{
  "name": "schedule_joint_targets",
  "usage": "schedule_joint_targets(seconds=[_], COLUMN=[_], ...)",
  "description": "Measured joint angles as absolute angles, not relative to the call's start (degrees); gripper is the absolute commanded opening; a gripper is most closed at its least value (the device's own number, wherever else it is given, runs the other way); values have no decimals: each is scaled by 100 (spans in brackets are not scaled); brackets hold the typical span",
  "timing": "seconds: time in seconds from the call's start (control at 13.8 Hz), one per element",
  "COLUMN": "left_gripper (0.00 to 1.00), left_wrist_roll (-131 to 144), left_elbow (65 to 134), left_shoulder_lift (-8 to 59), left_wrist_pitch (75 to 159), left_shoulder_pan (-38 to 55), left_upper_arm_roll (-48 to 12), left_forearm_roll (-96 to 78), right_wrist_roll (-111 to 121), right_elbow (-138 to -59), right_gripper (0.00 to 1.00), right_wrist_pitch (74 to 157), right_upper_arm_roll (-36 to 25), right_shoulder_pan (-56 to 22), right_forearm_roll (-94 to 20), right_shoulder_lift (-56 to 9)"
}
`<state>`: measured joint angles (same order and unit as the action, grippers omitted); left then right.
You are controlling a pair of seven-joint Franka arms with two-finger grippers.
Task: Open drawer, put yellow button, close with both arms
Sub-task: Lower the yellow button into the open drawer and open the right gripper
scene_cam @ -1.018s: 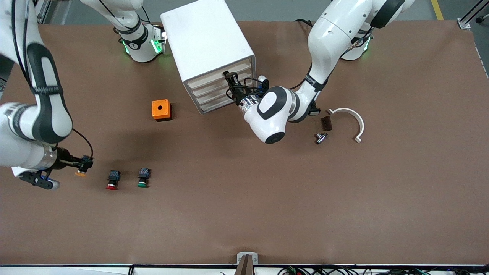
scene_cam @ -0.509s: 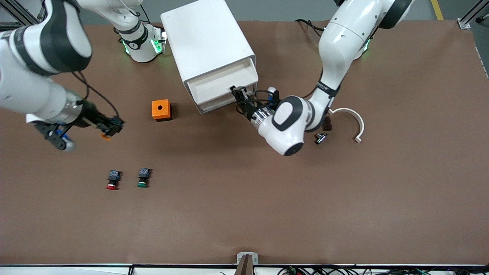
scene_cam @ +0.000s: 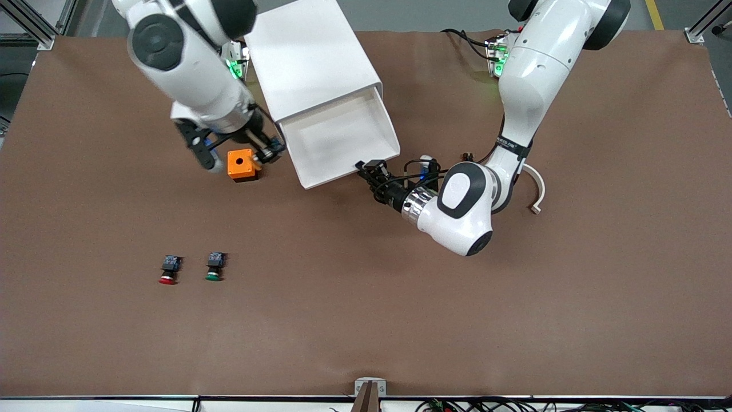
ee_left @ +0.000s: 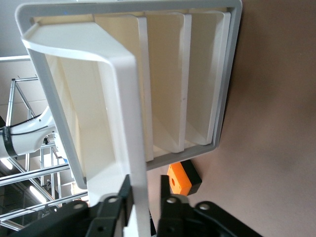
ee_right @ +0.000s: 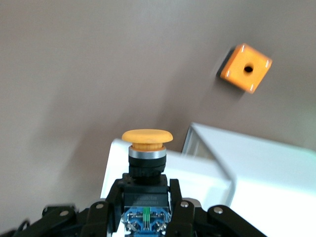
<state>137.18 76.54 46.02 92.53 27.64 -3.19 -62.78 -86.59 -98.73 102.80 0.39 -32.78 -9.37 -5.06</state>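
- The uppermost shallow white tray-like drawer (scene_cam: 343, 137) of the large white boxy cabinet (scene_cam: 303, 51) stands pulled well out, its pale floor bare in the front view.
- The left gripper (scene_cam: 369, 170) is opening its jaws around the drawer's front lip; the left wrist view shows a black finger on each face of that thin white wall (ee_left: 129, 113).
- The right gripper (scene_cam: 269, 153) hangs over the brown counter (scene_cam: 400, 297) just beside the open drawer and above the small orange cube with a round hole (scene_cam: 241, 165), its jaws grasping the yellow button.
- That small push button with a yellow-orange round cap and dark blocky body (ee_right: 146, 153) sits upright between the jaws in the right wrist view, with the cabinet's white edge below it. It is not yet over the tray.
- The red-capped push button (scene_cam: 168, 269) and the green-capped push button (scene_cam: 214, 266) lie side by side on the counter, much nearer the front camera.
- By appearance, the opening is done and the pick-up too. Left to do: carry the button across the drawer's side wall, release it inside, then push the drawer shut with both arms.
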Motion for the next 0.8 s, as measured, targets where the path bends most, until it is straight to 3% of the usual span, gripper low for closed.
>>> schedule_joint_targets(seconds=[0.58, 0.65, 0.73, 0.8], left_gripper=[100, 100, 100, 100], left_wrist_roll=[12047, 11572, 11078, 10593], left_elbow=[7379, 7362, 7356, 7353], left_shoulder_lift=[4607, 4607, 4605, 4604], left_wrist_pitch=[9360, 9359, 9358, 9361], left_shoulder_pan=[2164, 2154, 2148, 2130], left_upper_arm_roll=[184, 331, 459, 574], left_forearm_roll=[-6178, -6108, -6019, -5956], right_wrist_roll=[-10601, -10740, -10849, -10913], right_elbow=[-10011, -10011, -10007, -10000], right_gripper=[0, 17, 99, 100], right_wrist_pitch=[11352, 11488, 11585, 11638], right_upper_arm_roll=[22, 21, 18, 14], right_shoulder_pan=[-4485, -4550, -4604, -4638], right_forearm_roll=[-473, -437, -406, -384], right_shoulder_lift=[-1165, -1297, -1408, -1492])
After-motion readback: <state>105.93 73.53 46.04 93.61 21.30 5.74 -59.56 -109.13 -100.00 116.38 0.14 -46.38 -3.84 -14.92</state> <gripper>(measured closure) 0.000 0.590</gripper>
